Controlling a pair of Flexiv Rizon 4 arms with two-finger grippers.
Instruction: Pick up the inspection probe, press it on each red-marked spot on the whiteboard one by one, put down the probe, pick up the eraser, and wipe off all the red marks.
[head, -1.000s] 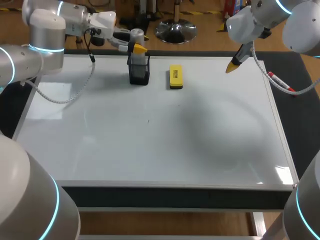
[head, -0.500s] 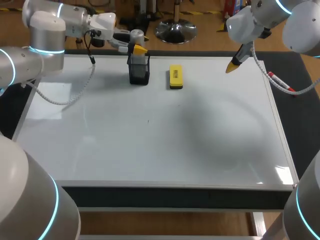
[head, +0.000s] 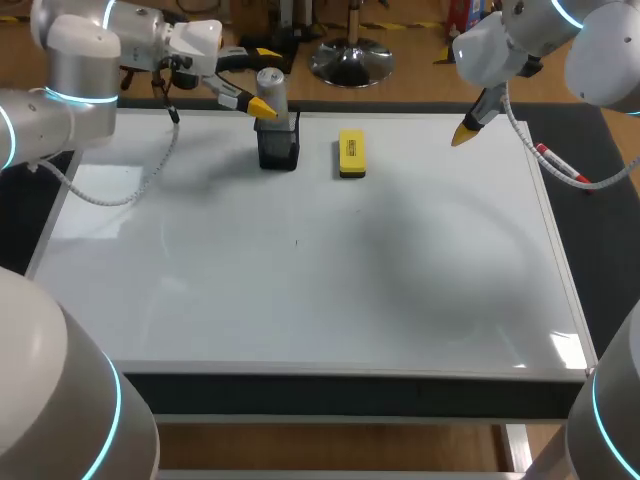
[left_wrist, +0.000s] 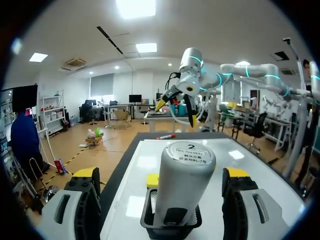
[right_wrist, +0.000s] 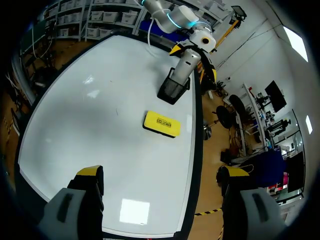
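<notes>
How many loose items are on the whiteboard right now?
3: a black mesh holder at the far edge, the grey probe standing in it, and the yellow eraser beside the holder, apart from it. Something small could be hidden inside the holder.

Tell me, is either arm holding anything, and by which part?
Nothing is held. The left gripper stands open around the grey cylindrical probe in its black mesh holder, not touching it; the right gripper is open and empty.
</notes>
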